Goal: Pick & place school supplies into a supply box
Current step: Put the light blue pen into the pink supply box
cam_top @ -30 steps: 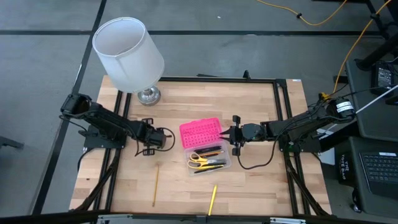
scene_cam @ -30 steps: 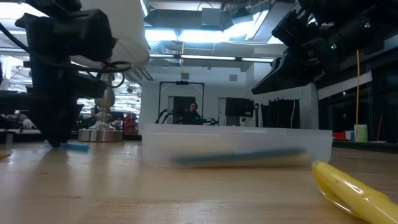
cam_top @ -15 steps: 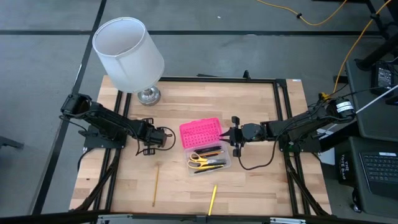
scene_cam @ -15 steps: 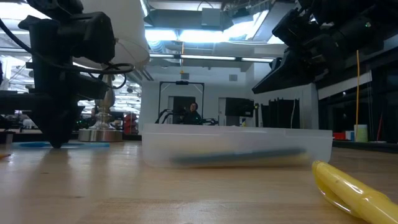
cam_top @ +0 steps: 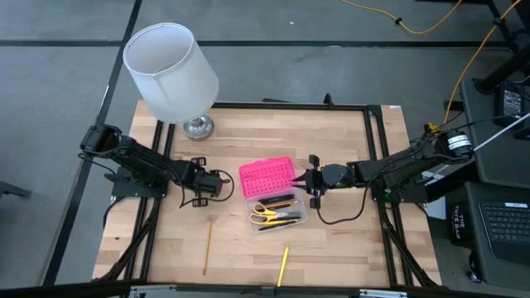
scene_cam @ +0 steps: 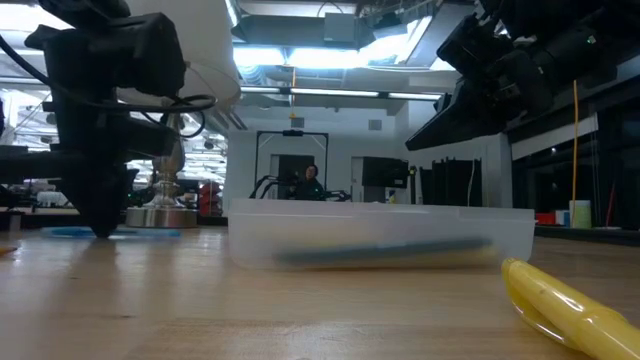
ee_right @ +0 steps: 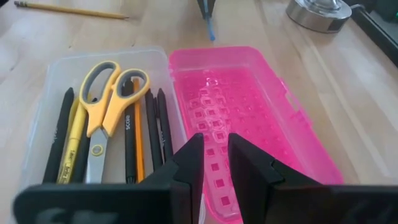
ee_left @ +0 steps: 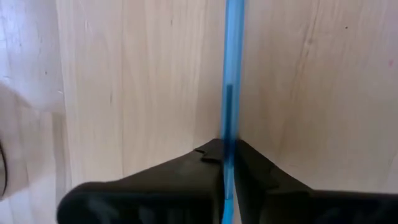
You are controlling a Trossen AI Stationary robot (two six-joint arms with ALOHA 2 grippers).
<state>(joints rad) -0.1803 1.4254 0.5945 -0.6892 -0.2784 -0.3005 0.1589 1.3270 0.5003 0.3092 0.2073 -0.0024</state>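
Note:
The supply box lies open at the table's middle, with its pink lid (cam_top: 267,175) flat beside the clear base (cam_top: 280,213). The base holds yellow-handled scissors (ee_right: 102,93) and several pens. My left gripper (cam_top: 220,187) stands to the left of the box, pointing steeply down, shut on a blue pen (ee_left: 231,74) that lies on the wood. My right gripper (cam_top: 311,183) hovers at the box's right side above the lid (ee_right: 249,106). Its fingers stand a narrow gap apart with nothing between them. A yellow pencil and a yellow marker lie loose near the front edge. My left gripper pinches the blue pen's shaft (ee_left: 229,146) between its two fingers. They come from above and lie across the pen. The pen lies level on the table (scene_cam: 140,232) and sticks out on both sides of the fingers.
A lamp with a white shade (cam_top: 171,70) and a metal foot (cam_top: 199,127) stands at the far left corner. Bare wood lies between the box and the front edge. A yellow marker end (scene_cam: 570,310) shows close to the low camera.
The blue pen at my left gripper has shifted on the table. A second ago only a short end showed beside the fingers in the low view; now it shows as a level line on both sides of them.

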